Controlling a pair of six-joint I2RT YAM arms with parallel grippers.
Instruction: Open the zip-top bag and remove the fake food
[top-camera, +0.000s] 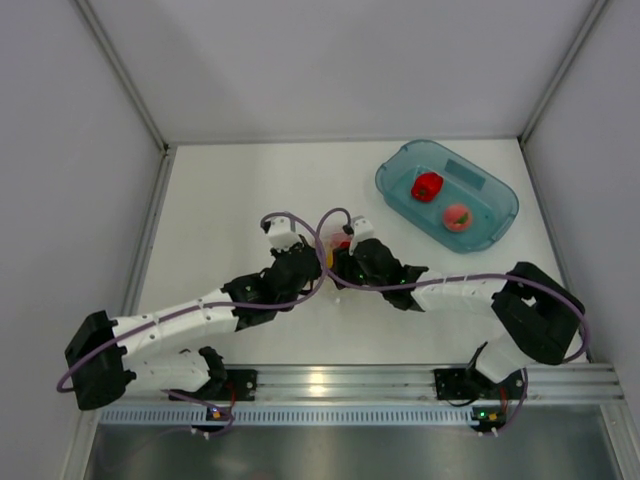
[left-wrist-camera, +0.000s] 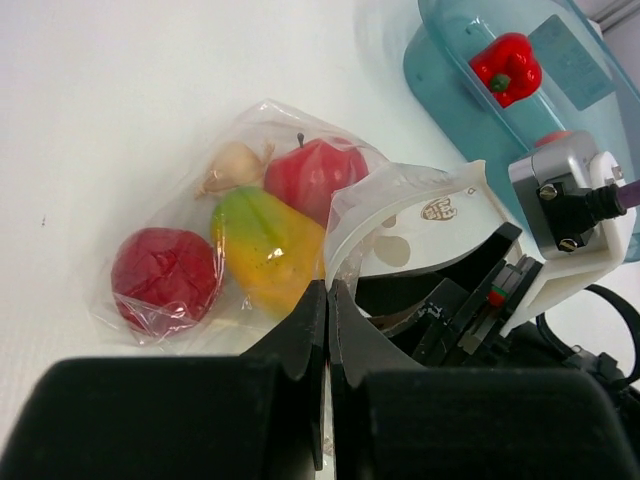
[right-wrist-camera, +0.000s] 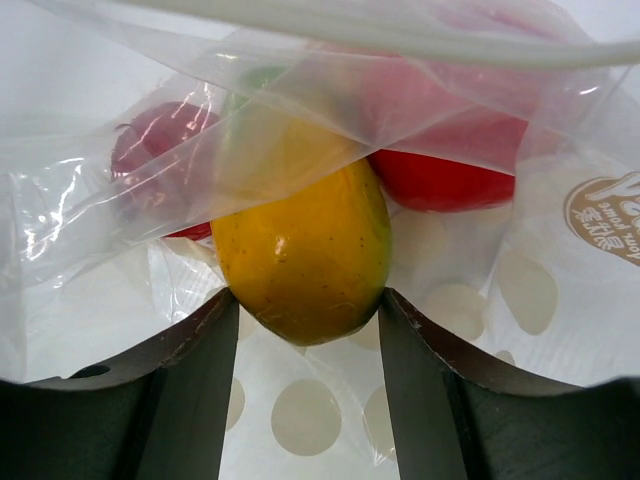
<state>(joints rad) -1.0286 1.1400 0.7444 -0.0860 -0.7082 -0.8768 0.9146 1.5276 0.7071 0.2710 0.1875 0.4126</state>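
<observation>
Clear, dotted plastic is what you are working in: the bag (left-wrist-camera: 215, 215) lies on the white table (top-camera: 220, 200) near its middle, between your two arms, with its mouth turned toward them. Your left gripper (left-wrist-camera: 328, 290) has its jaws pressed flat together, and the lip of the bag runs straight into their tips, so it looks pinched there and lifted, holding the mouth open. Your right gripper (right-wrist-camera: 308, 297) reaches into that mouth, with the upper layer of film stretched across above it and the dotted lower layer beneath it. Its jaws are partly apart and clamped on the yellow fruit (right-wrist-camera: 300, 250), one finger against each side of it. From the left wrist you can see the rest of the contents inside the plastic: a red apple (left-wrist-camera: 315, 175) with a small stem just beyond the yellow fruit, a pale bulb (left-wrist-camera: 232, 165) touching the apple, and a dark red fruit (left-wrist-camera: 165, 275) in the bag's closed end. Well apart, at the far right of the table, stands the teal tub (top-camera: 395, 185) with a red pepper (top-camera: 427, 186) and a peach (top-camera: 457, 217) lying in it.
</observation>
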